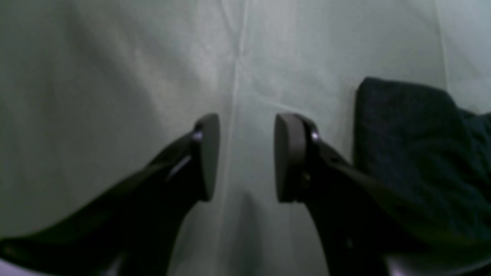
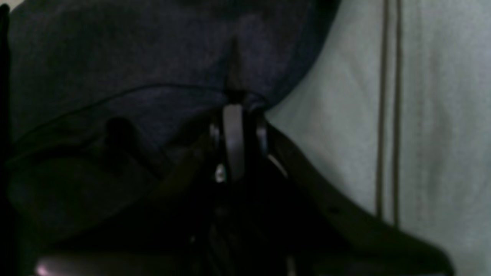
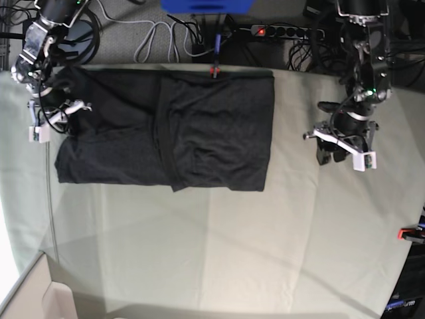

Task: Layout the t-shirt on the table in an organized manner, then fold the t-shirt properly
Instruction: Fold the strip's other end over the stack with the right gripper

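Note:
The dark t-shirt [image 3: 166, 126] lies spread on the far left part of the table [image 3: 199, 252], plain side up, with a fold line running down its middle. My right gripper [image 3: 56, 113] sits at the shirt's left edge. In the right wrist view this gripper [image 2: 234, 111] is shut, and the t-shirt [image 2: 153, 50] is bunched into a small pleat at its tips. My left gripper [image 3: 334, 154] hovers over bare cloth to the right of the shirt. Its pads [image 1: 285, 157] stand apart with nothing between them, and the shirt's edge [image 1: 414, 153] lies just beside it.
A red clamp [image 3: 212, 70] holds the cloth at the far edge, touching the shirt's top hem. Another red clamp [image 3: 408, 232] sits at the right edge. A power strip and cables [image 3: 279, 30] lie beyond the far edge. A double seam runs along the cloth's left side.

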### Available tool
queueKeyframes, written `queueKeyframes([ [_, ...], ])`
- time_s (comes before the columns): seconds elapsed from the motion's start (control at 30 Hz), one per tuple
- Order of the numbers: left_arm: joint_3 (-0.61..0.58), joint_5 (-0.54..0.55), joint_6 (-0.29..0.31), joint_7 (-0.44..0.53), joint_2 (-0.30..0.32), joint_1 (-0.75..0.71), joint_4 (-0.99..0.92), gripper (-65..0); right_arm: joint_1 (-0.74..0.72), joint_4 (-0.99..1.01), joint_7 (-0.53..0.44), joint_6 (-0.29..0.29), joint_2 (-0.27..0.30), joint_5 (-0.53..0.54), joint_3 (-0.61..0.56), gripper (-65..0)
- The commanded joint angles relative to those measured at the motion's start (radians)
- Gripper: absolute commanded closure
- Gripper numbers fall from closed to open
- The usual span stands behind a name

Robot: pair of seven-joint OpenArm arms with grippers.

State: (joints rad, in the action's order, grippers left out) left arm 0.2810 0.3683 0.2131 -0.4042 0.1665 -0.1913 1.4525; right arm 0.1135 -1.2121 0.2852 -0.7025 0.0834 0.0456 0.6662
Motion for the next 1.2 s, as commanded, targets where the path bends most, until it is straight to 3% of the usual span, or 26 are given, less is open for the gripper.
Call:
queueKeyframes([
  [0.0, 0.005, 0.008, 0.007, 0.023, 0.011, 0.005, 0.024, -23.1, -0.002, -0.053, -0.033, 0.004, 0.011, 0.027, 0.003, 0.0],
  [0.2, 0.053, 0.008, 0.007, 0.021, 0.02, -0.027, 0.073, -23.1, 0.056, -0.269, -0.033, 0.004, -0.087, 0.026, -0.009, 0.0],
  [0.4, 0.053, 0.008, 0.007, 0.021, 0.041, -0.052, 0.095, -23.1, 0.116, -0.421, -0.033, 0.004, -0.141, 0.023, -0.11, 0.0],
  [0.67, 0.08, 0.008, 0.007, 0.023, 0.043, -0.083, 0.119, -23.1, 0.159, -0.51, -0.033, 0.004, -0.23, -0.125, -0.28, 0.0],
  [0.8, 0.131, 0.008, 0.007, 0.021, 0.035, -0.093, 0.159, -23.1, 0.154, -0.51, -0.034, 0.004, -0.236, -0.181, -0.415, 0.0],
  [1.17, 0.192, 0.008, 0.007, 0.021, 0.037, -0.149, 0.181, -23.1, 0.027, -0.418, -0.03, 0.004, -0.231, -0.186, -0.705, 0.0],
])
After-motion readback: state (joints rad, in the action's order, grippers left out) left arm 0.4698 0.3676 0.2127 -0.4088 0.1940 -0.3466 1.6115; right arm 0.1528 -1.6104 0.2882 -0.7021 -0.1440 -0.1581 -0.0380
